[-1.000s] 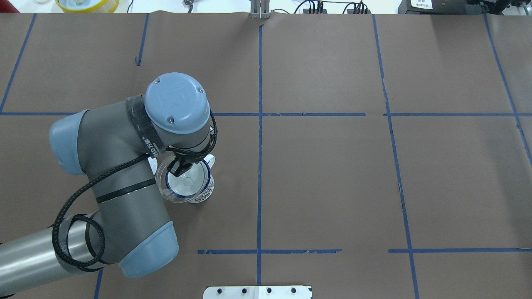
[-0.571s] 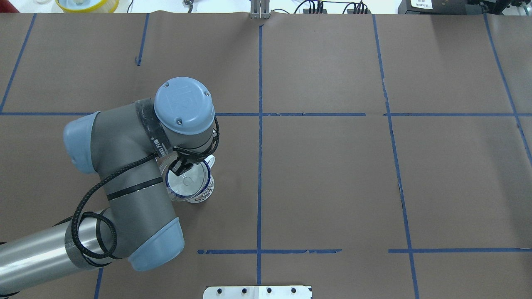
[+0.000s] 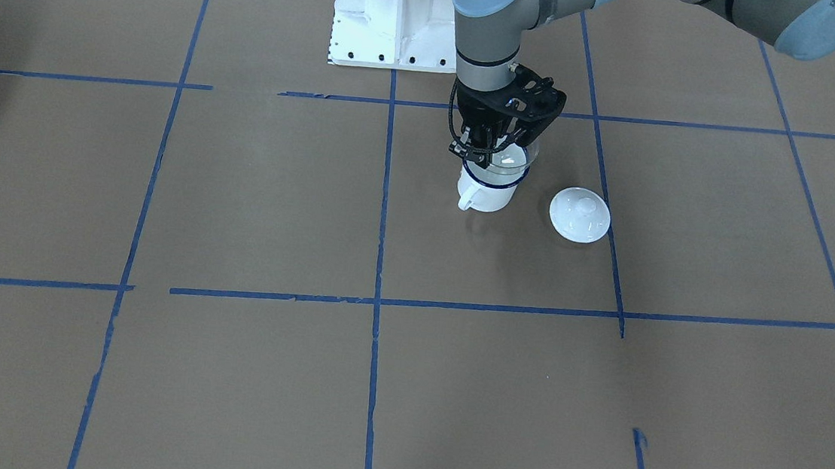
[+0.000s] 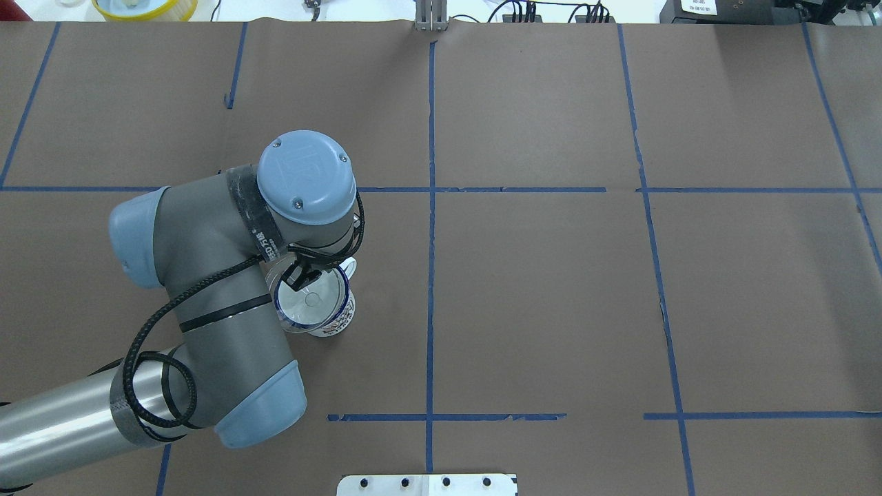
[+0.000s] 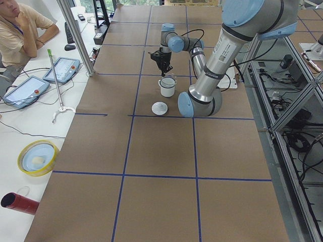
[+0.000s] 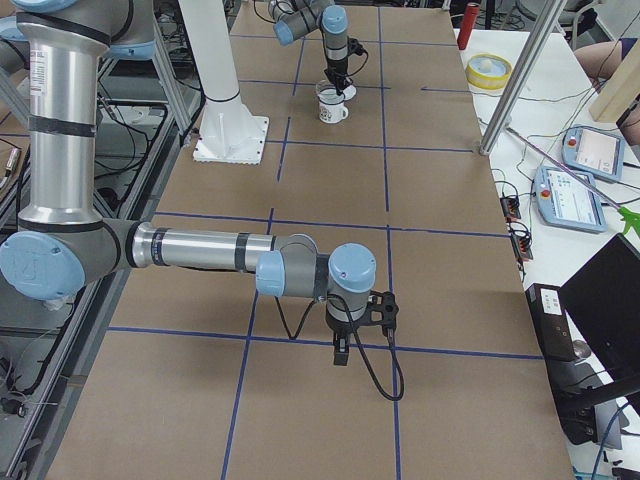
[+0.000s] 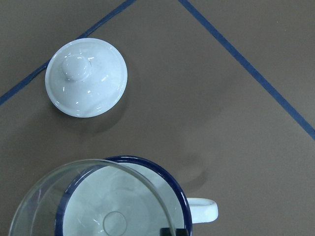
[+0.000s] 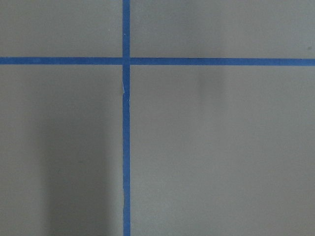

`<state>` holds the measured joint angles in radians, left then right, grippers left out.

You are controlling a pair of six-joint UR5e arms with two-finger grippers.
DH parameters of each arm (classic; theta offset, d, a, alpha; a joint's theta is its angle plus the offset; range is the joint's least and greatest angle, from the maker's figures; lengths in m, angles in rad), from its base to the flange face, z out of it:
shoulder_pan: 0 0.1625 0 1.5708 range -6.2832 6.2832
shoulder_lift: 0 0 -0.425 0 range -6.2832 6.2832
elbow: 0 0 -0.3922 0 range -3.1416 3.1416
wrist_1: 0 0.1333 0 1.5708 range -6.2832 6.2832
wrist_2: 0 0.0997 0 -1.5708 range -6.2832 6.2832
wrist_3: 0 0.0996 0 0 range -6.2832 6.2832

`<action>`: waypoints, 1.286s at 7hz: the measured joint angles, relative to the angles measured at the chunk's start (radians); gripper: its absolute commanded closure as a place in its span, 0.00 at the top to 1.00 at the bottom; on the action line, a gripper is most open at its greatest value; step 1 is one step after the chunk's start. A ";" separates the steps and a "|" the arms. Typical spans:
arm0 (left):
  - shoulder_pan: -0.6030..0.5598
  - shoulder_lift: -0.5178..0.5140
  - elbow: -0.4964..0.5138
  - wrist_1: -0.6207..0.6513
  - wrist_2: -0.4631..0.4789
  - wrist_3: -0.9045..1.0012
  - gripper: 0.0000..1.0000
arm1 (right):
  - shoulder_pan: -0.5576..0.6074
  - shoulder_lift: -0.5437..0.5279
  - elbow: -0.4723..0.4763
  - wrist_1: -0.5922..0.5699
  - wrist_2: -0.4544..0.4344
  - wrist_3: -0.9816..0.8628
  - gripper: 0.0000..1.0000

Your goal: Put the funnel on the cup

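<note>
The clear funnel point(image 4: 311, 302) hangs over the mouth of the white mug with a dark blue rim, the cup point(image 4: 342, 318), slightly off-centre toward the arm. My left gripper point(image 4: 298, 277) is shut on the funnel's rim at its far side. In the front view the gripper point(image 3: 476, 147) holds the funnel point(image 3: 512, 166) at the cup's point(image 3: 486, 195) rim; I cannot tell if they touch. The left wrist view shows the funnel rim point(image 7: 44, 189) overlapping the cup rim point(image 7: 162, 172). My right gripper point(image 6: 341, 355) shows only in the right side view, low over the table; it is wide open.
A round white knobbed lid point(image 3: 579, 215) lies on the brown paper next to the cup, also in the left wrist view point(image 7: 86, 77). Blue tape lines grid the table. The white arm base point(image 3: 391, 13) stands at the robot's edge. A yellow bowl point(image 4: 145, 7) sits off the far corner.
My left arm has shifted a little to the right, carrying the funnel from partly beside the cup to more squarely over its mouth. The grip has not changed.
</note>
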<state>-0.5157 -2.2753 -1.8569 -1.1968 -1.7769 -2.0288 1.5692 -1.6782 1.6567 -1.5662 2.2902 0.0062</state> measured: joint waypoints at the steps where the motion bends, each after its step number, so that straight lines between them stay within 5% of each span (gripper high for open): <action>1: 0.001 0.000 0.000 -0.001 0.001 0.000 0.00 | 0.000 0.000 0.000 0.000 0.000 0.000 1.00; 3: 0.001 -0.006 0.015 -0.007 0.002 0.014 0.01 | 0.000 0.000 0.000 0.000 0.000 0.000 1.00; 4: 0.002 -0.007 0.021 -0.010 0.002 0.025 0.11 | 0.000 0.000 0.000 0.000 0.000 0.000 1.00; 6: 0.002 -0.008 0.024 -0.019 0.002 0.032 0.81 | 0.000 0.000 0.000 0.000 0.000 0.000 1.00; 7: 0.002 -0.006 0.024 -0.032 0.002 0.041 0.99 | 0.000 0.000 0.000 0.000 0.000 0.000 1.00; 9: 0.001 -0.005 0.018 -0.044 -0.001 0.096 1.00 | 0.000 0.000 0.000 0.000 0.000 0.000 1.00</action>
<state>-0.5147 -2.2799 -1.8385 -1.2409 -1.7779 -1.9324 1.5693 -1.6782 1.6567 -1.5662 2.2902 0.0062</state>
